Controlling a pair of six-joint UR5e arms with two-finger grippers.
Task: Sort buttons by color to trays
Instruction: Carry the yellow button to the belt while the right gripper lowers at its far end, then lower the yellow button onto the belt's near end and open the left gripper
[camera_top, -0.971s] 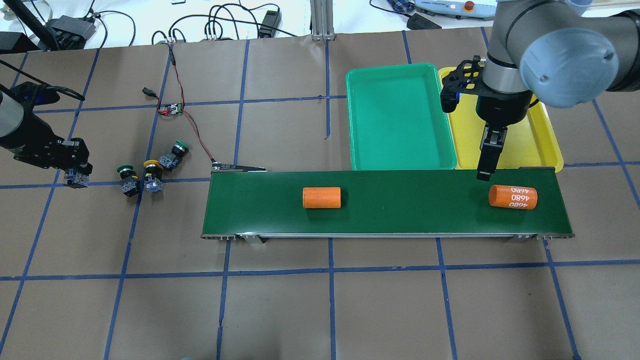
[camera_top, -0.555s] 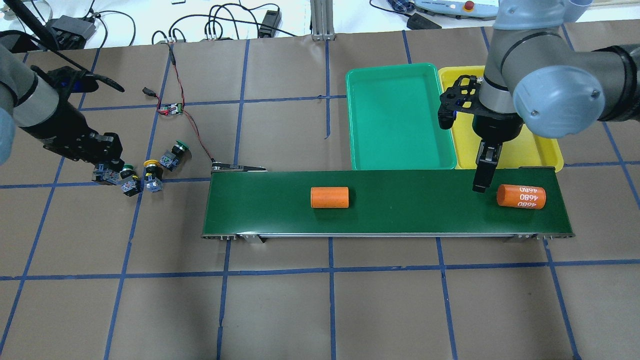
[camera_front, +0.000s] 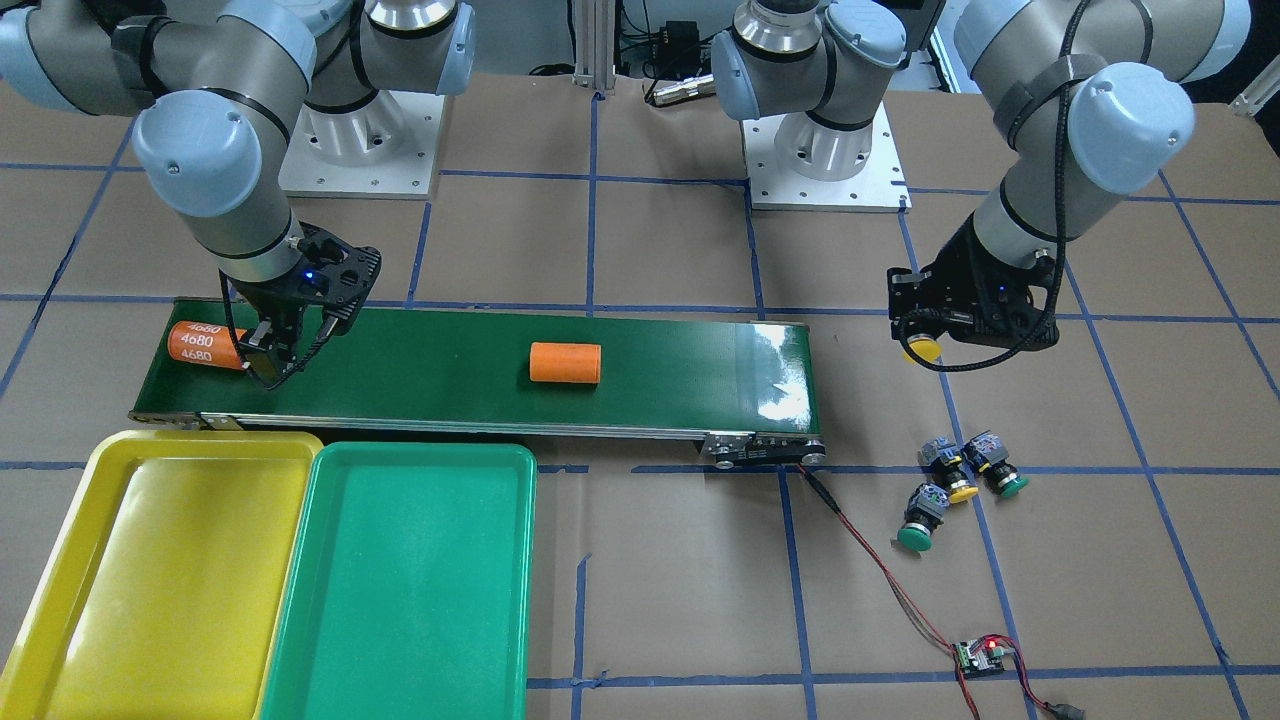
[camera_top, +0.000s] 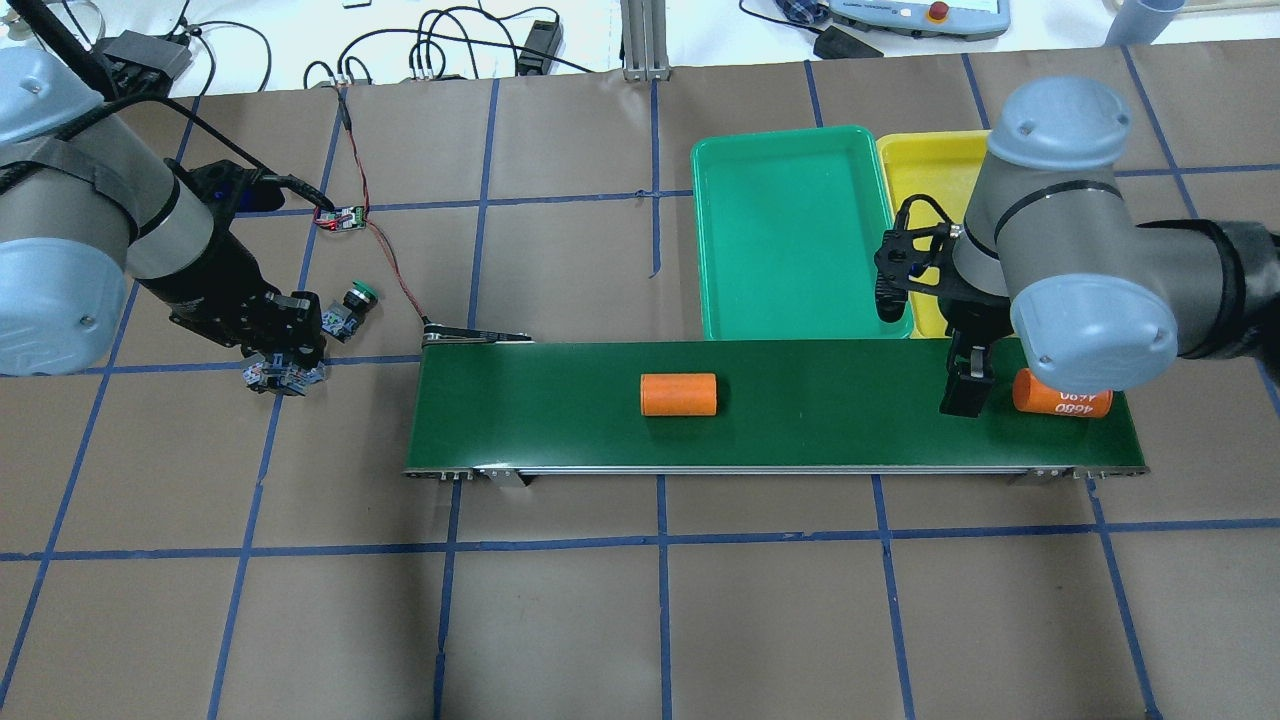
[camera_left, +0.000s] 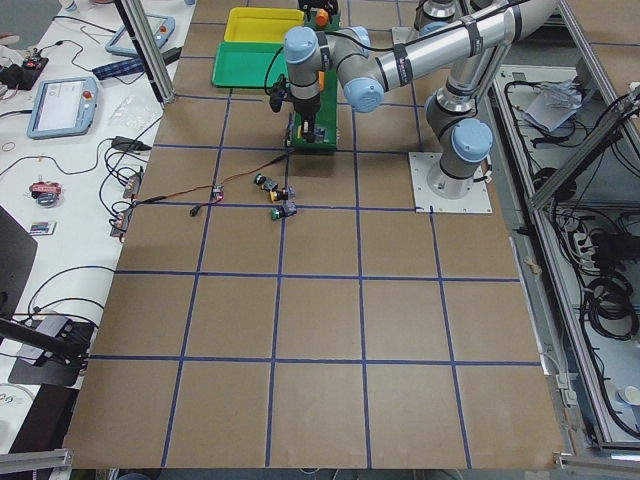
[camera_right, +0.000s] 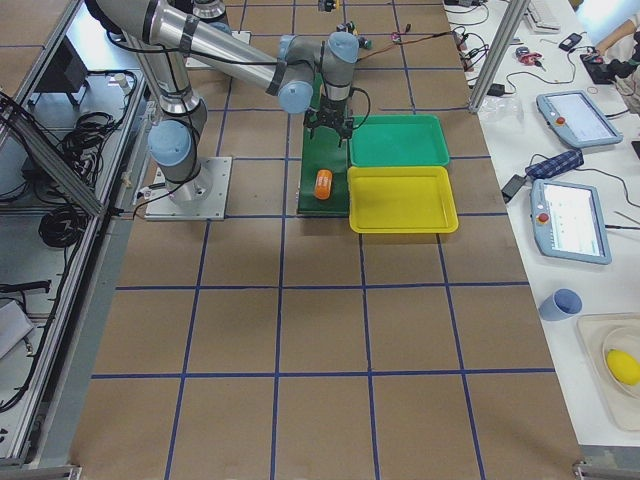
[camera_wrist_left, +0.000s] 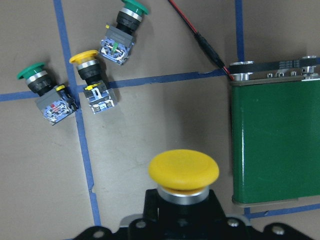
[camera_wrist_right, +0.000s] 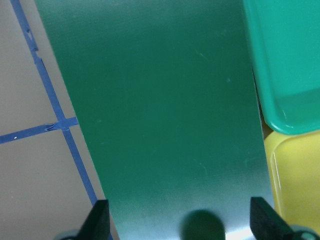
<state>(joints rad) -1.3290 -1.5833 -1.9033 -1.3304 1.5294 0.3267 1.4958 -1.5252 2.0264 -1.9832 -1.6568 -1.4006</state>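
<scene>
My left gripper (camera_front: 925, 338) is shut on a yellow button (camera_wrist_left: 184, 172) and holds it above the table, just left of the conveyor's end. Three more buttons lie on the paper: one yellow button (camera_wrist_left: 85, 59) and two green ones (camera_wrist_left: 33, 71) (camera_wrist_left: 133, 7). In the overhead view only one green button (camera_top: 353, 301) shows beside the left gripper (camera_top: 285, 365). My right gripper (camera_top: 965, 395) is open and empty over the belt, next to the orange 4680 cylinder (camera_top: 1065, 402). The green tray (camera_top: 800, 235) and yellow tray (camera_top: 930, 170) stand side by side behind the belt, with nothing in them.
The dark-green conveyor belt (camera_top: 800, 420) carries a plain orange cylinder (camera_top: 679, 394) near its middle. A small circuit board (camera_top: 342, 217) with red and black wires runs to the belt's left end. Brown paper with blue tape lines covers the table.
My left arm has moved right with the yellow button, to over the loose buttons. My right gripper has moved down over the belt. Both orange cylinders have drifted right.
</scene>
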